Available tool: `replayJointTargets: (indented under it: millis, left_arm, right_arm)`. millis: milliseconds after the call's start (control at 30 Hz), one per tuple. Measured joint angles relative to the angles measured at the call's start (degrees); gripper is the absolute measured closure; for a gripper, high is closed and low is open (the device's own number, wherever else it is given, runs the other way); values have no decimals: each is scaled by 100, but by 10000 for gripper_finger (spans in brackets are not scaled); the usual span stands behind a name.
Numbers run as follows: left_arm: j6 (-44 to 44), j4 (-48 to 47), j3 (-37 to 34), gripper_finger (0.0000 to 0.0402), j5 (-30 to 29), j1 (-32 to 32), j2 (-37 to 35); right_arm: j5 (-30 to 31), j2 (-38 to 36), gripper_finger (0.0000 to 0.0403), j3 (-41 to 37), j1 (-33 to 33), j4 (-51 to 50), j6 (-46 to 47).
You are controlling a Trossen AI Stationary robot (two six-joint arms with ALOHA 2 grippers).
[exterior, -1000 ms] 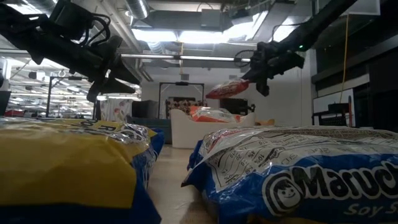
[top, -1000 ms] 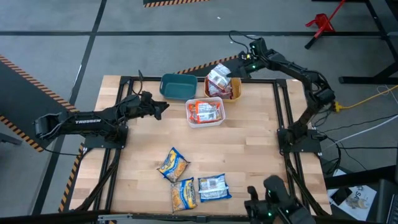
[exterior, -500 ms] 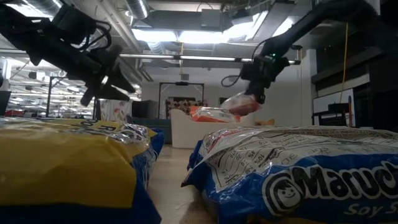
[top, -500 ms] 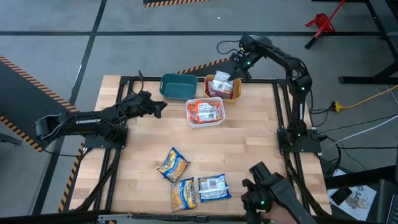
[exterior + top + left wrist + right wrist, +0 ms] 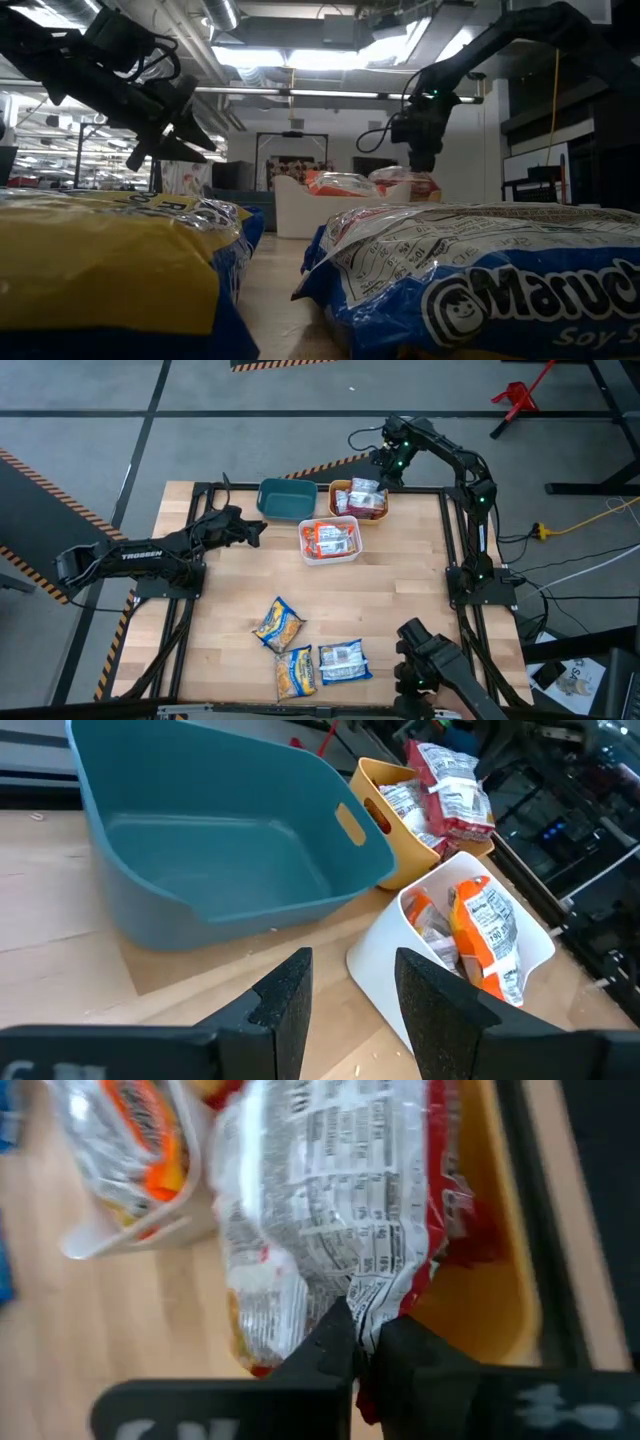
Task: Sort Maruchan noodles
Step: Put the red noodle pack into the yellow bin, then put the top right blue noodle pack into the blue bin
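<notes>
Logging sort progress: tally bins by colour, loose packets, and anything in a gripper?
Teal bin: 1
Orange bin: 1
White bin: 1
Blue-yellow packets loose on the table: 3
Maroon-white packet pinched by the right gripper at the orange bin: 1
Total: 7. Packets lying in the bins overlap, so they are not counted.

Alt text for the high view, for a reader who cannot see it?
The right gripper holds a maroon-white noodle packet in the orange bin. The left gripper waits beside the empty teal bin; three blue-yellow packets lie on the table's near side.
</notes>
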Motion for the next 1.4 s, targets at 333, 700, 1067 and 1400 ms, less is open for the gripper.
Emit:
replayJointTargets:
  millis: [333,700,1067,1400]
  left_arm:
    - [17,-2,0,262,-95,0,0]
    - [102,-11,0,262,-155,0,0]
    - [427,-54,0,262,1547,-13,-1]
    - [881,-1222,-4,262,3396,-985,13]
  right_arm:
    - [321,0,282,0,176,296,73]
    - [1506,0,203,455,683,406,273]
    - [823,-7,160,2281,828,-182,1415]
    - [-98,-90,157,2688,1784,-700,2152]
